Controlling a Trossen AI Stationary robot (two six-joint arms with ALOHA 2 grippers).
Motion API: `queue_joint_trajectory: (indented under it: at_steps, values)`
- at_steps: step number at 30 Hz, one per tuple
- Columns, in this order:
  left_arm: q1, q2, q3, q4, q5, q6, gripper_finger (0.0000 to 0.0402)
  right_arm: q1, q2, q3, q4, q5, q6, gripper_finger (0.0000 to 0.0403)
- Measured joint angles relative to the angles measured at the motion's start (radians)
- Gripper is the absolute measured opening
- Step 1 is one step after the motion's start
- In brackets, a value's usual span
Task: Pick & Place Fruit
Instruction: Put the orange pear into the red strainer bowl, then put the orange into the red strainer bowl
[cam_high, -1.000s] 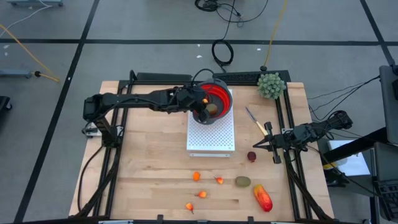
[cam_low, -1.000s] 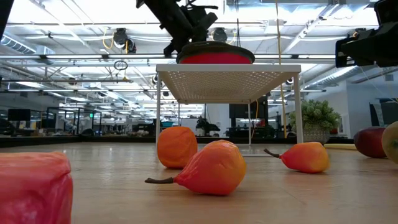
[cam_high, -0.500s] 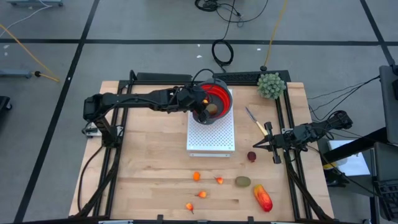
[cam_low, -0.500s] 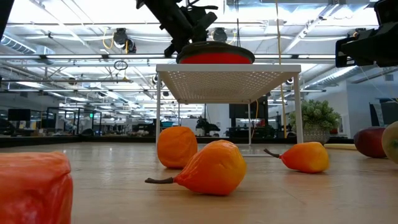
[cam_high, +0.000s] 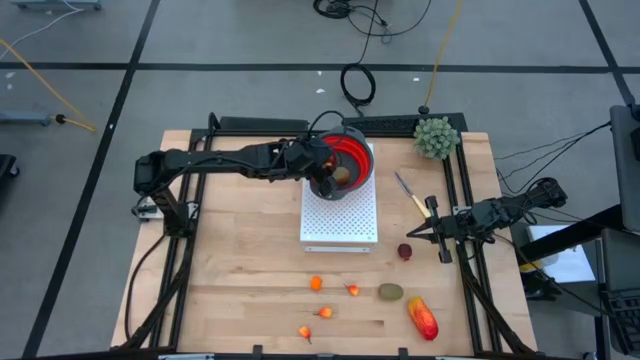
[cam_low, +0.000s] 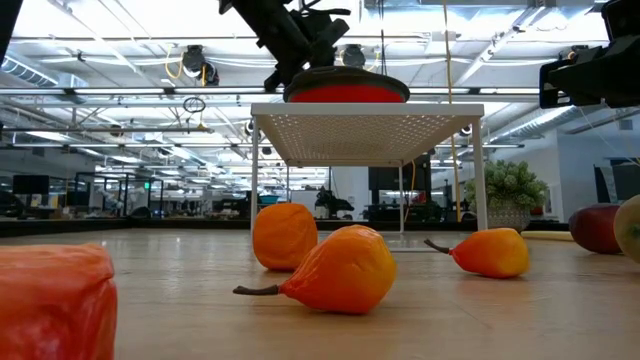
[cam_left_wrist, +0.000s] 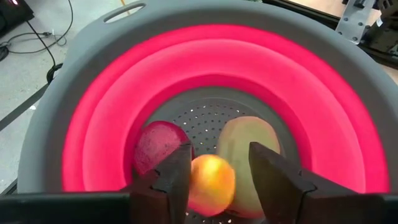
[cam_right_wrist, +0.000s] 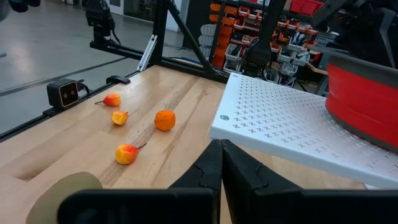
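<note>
While the left gripper (cam_left_wrist: 214, 171) hangs over the red bowl (cam_high: 352, 156), its fingers (cam_left_wrist: 177, 174) stand spread with a small orange fruit (cam_left_wrist: 211, 183) in the gap between them; whether they touch it cannot be told. Three pieces lie in the bowl: that orange one, a dark-red ball (cam_left_wrist: 155, 144) at its ten o'clock and a brown-green oval (cam_left_wrist: 245, 144) at its two o'clock. Only the left wrist view shows all three; from above just a dab of orange and the oval (cam_high: 341, 175) peek out beside the gripper (cam_high: 325, 170).

On the table (cam_high: 240, 290) the high view counts seven more: four tiny orange and red pieces, at (cam_high: 316, 283), (cam_high: 352, 290), (cam_high: 324, 312) and (cam_high: 304, 330), one dark-red ball (cam_high: 405, 251), one brown-green oval (cam_high: 390, 291) and one larger red-orange oblong (cam_high: 422, 317), all toward six o'clock of the white perforated stand (cam_high: 340, 218) that carries the bowl.

At three o'clock of the stand the right gripper (cam_high: 412, 235) waits with its fingers pressed together. Its own camera shows the top and near edge of the stand (cam_right_wrist: 292, 127) and the four tiny pieces (cam_right_wrist: 164, 120) beyond it.

Against the frame a second ago, no arm or piece of fruit on the table has shifted.
</note>
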Motion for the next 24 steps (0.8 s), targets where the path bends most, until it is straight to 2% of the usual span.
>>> queue_joint_trajectory:
  at_steps: [14,24]
  values:
    - [-0.008,-0.005,0.0,0.002,0.0,0.004,0.018,0.0,0.0,0.0,0.0,0.0,0.0,0.0]
    - [-0.05,-0.112,0.0,0.034,-0.011,0.039,0.0179,0.0,0.0,0.0,-0.001,0.0,0.0,0.0]
